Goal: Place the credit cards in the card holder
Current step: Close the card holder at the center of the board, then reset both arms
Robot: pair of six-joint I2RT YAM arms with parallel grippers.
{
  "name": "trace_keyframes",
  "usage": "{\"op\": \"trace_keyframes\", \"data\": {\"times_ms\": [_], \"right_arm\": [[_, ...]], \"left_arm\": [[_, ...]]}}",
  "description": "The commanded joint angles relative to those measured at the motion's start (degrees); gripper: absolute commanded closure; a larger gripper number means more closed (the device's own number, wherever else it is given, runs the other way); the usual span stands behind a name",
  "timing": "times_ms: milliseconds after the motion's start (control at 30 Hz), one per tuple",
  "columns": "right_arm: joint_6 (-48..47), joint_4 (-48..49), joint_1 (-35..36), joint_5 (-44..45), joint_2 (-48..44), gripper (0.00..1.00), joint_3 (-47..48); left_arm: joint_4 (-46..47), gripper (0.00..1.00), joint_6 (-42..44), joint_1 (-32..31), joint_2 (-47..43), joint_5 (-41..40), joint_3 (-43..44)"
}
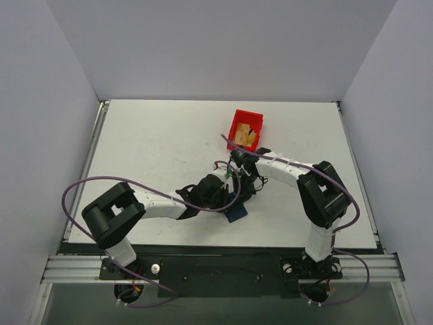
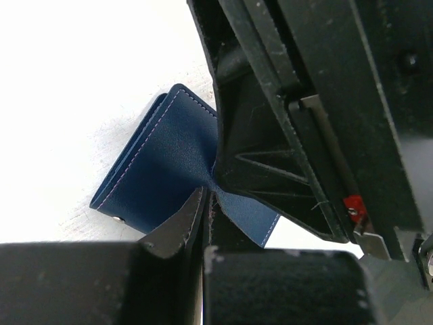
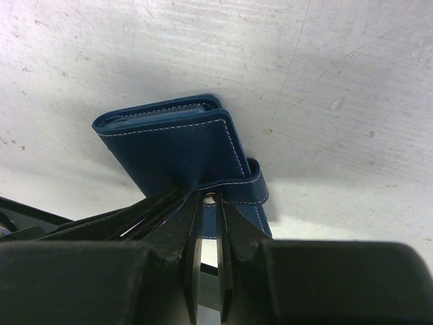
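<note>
- Located near the middle of the white tabletop point(image 1: 155, 149), beneath the two meeting wrists: small navy-blue folding card holder point(image 1: 237, 214) with pale stitching along its edges, folded over.
- Clamped on a navy flap at the lower edge of the card holder: left gripper point(image 2: 207, 198), fingers pressed together with only the flap between.
- Clamped on the narrow strap edge of the same card holder: right gripper point(image 3: 207, 200), fingers almost touching.
- Visible at one lower corner in the left wrist view: tiny metal snap button point(image 2: 120, 219).
- Contact between card holder and tabletop: not determinable.
- Lying in the red plastic bin point(image 1: 238, 122), just beyond the right wrist: tan-gold flat credit cards point(image 1: 248, 138); count not discernible.
- Bounded by grey walls point(image 1: 223, 47) at left, back and right: tabletop, with its broadest stretches left of the bin.
</note>
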Motion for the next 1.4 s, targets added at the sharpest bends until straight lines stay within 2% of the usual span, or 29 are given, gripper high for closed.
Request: {"op": "trace_keyframes", "data": {"times_ms": [0,333,467,567,667,933,967,1033,1067,1167,1200,1267,1367], "right_arm": [[-1.0,-1.0,1.7,12.3,7.7,1.00,-3.7],[1.9,-4.0,2.5,16.1,9.6,1.00,-1.1],[2.6,1.6,2.4,13.9,3.8,1.00,-4.0],[2.6,6.7,2.3,12.8,-5.0,1.00,-7.2],[2.4,12.5,1.7,12.1,-12.0,0.95,-9.4],[2.7,16.5,-1.1,14.4,-27.3,0.69,-11.6],[1.8,16.4,-1.1,15.2,-28.3,0.60,-11.9],[0.1,16.0,-1.1,17.0,-31.6,0.50,-12.7],[-0.5,15.7,-1.1,17.8,-32.9,0.43,-12.7],[-3.1,11.0,-1.1,22.1,-34.8,0.38,-11.4],[-3.8,10.6,-1.2,22.6,-36.6,0.36,-11.6],[-4.1,10.6,-1.1,24.3,-39.6,0.28,-12.8],[-4.2,10.9,-1.2,27.2,-44.1,0.22,-14.9]], "left_arm": [[-0.7,1.00,-0.8,-0.7,-0.6,-2.6,-1.5],[1.3,1.00,-1.4,-1.1,-0.3,-2.5,-2.3],[0.4,1.00,-0.8,-1.1,-1.4,-2.8,-1.8],[-2.6,1.00,0.2,-1.1,-2.8,-3.9,-0.6],[-7.0,1.00,1.8,-1.1,-5.4,-6.1,2.2],[-20.1,1.00,3.8,0.6,-12.3,-16.4,9.3],[-21.1,1.00,3.8,1.1,-13.8,-17.2,9.6],[-23.1,1.00,3.9,2.9,-15.9,-17.8,9.7],[-24.4,0.97,3.9,4.5,-16.8,-17.9,9.8],[-28.6,0.84,4.4,7.5,-20.8,-18.6,10.1],[-29.2,0.74,4.6,8.9,-21.4,-19.0,10.3],[-31.3,0.61,5.4,10.9,-23.6,-19.4,10.6],[-34.9,0.47,5.9,13.4,-25.5,-20.0,11.6]]}}
